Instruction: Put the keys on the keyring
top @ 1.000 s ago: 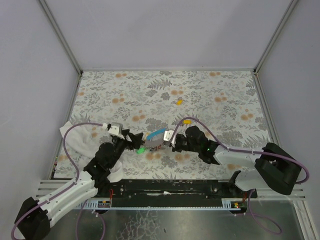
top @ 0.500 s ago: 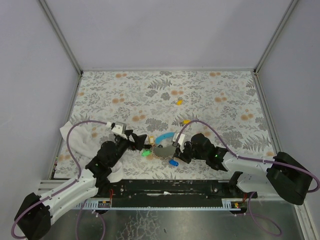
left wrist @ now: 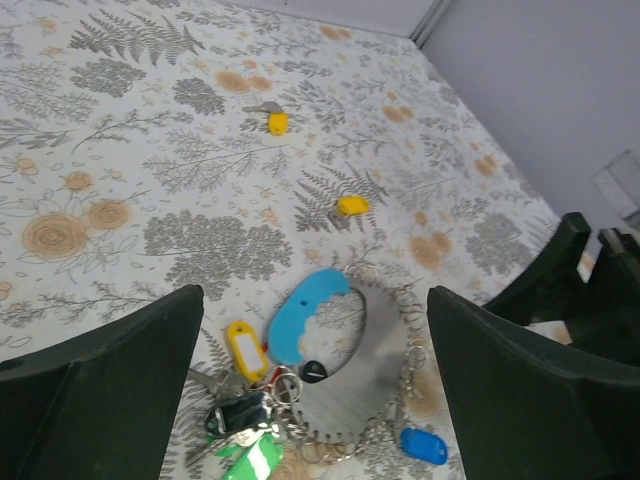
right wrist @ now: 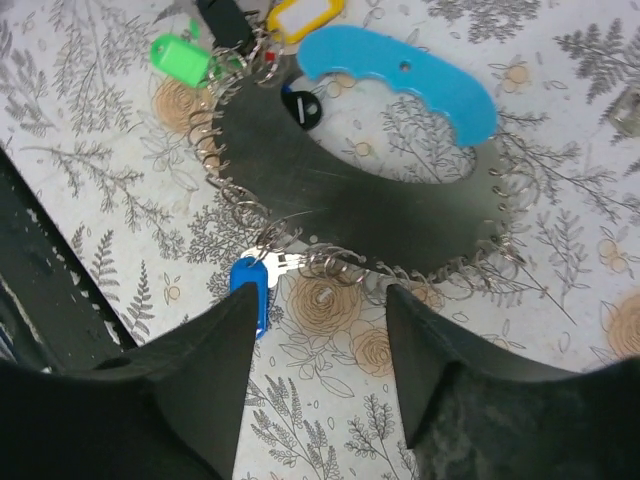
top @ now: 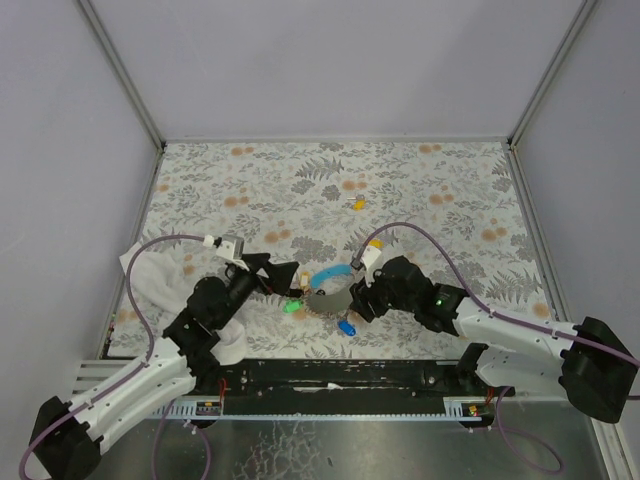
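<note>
Currently the left gripper (top: 283, 272) and the right gripper (top: 357, 297) both hang wide open and empty, left and right of the keyring (top: 325, 298), which lies flat on the floral table (top: 450, 200) near its front edge, coloured keys (right wrist: 248, 292) at its rim, two yellow keys (top: 357, 203) loose farther off.

Floral table (top: 430, 190) bears the keyring (top: 322, 300), keys (top: 347, 327) and white cloth (top: 150, 272).
</note>
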`<act>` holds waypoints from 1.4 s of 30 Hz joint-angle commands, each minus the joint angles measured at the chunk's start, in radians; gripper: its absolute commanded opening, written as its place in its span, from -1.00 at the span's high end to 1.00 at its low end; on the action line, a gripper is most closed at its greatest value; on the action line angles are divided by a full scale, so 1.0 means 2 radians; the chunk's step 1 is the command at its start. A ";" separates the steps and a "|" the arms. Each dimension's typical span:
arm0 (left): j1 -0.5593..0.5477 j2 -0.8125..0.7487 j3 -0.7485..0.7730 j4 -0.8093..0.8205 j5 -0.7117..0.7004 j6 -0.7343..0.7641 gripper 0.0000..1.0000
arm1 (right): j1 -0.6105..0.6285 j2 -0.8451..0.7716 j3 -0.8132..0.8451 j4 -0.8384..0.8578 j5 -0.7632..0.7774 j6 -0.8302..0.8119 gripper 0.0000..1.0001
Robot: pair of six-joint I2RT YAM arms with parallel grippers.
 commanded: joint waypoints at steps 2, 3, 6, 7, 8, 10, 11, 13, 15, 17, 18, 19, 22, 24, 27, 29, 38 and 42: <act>0.002 -0.009 0.048 -0.077 0.015 -0.047 -0.99 | 0.003 0.005 0.051 -0.058 0.071 0.069 -0.59; 0.003 -0.009 0.055 -0.091 0.017 -0.050 -1.00 | 0.003 0.006 0.057 -0.069 0.089 0.076 -0.83; 0.003 -0.008 0.079 -0.128 0.017 -0.057 -1.00 | 0.003 0.002 0.063 -0.083 0.131 0.086 -0.98; 0.003 -0.009 0.086 -0.142 0.016 -0.058 -1.00 | 0.003 -0.001 0.063 -0.086 0.148 0.091 -0.98; 0.003 -0.010 0.094 -0.160 0.014 -0.058 -1.00 | 0.003 -0.003 0.064 -0.091 0.170 0.098 -0.98; 0.003 -0.013 0.111 -0.189 0.012 -0.060 -1.00 | 0.003 -0.008 0.072 -0.110 0.239 0.123 -0.98; 0.003 -0.015 0.123 -0.204 0.012 -0.060 -1.00 | 0.003 -0.009 0.080 -0.128 0.276 0.141 -0.98; 0.003 -0.023 0.146 -0.238 0.010 -0.058 -1.00 | 0.000 -0.010 0.099 -0.167 0.334 0.168 -0.99; 0.003 -0.032 0.172 -0.272 0.008 -0.052 -1.00 | -0.001 -0.012 0.119 -0.202 0.373 0.183 -0.98; 0.003 -0.046 0.198 -0.304 0.002 -0.046 -1.00 | -0.002 -0.018 0.133 -0.228 0.400 0.185 -0.98; 0.003 -0.054 0.211 -0.318 -0.007 -0.044 -1.00 | -0.002 -0.024 0.136 -0.238 0.415 0.188 -0.98; 0.003 -0.062 0.223 -0.332 -0.012 -0.040 -1.00 | -0.001 -0.033 0.137 -0.245 0.430 0.193 -0.98; 0.003 -0.091 0.249 -0.364 -0.025 -0.017 -1.00 | -0.001 -0.066 0.130 -0.262 0.475 0.194 -0.98; 0.003 -0.111 0.257 -0.377 -0.032 -0.006 -1.00 | -0.001 -0.089 0.135 -0.289 0.500 0.207 -0.98; 0.003 -0.144 0.247 -0.380 -0.044 0.003 -1.00 | -0.001 -0.143 0.133 -0.317 0.520 0.217 -0.98; 0.003 -0.162 0.236 -0.378 -0.052 0.005 -1.00 | -0.001 -0.180 0.122 -0.314 0.521 0.212 -0.98; 0.003 -0.179 0.233 -0.380 -0.059 0.007 -1.00 | -0.001 -0.317 0.054 -0.250 0.480 0.165 -0.98; 0.004 -0.175 0.232 -0.380 -0.055 0.007 -1.00 | -0.001 -0.343 0.036 -0.239 0.463 0.153 -0.98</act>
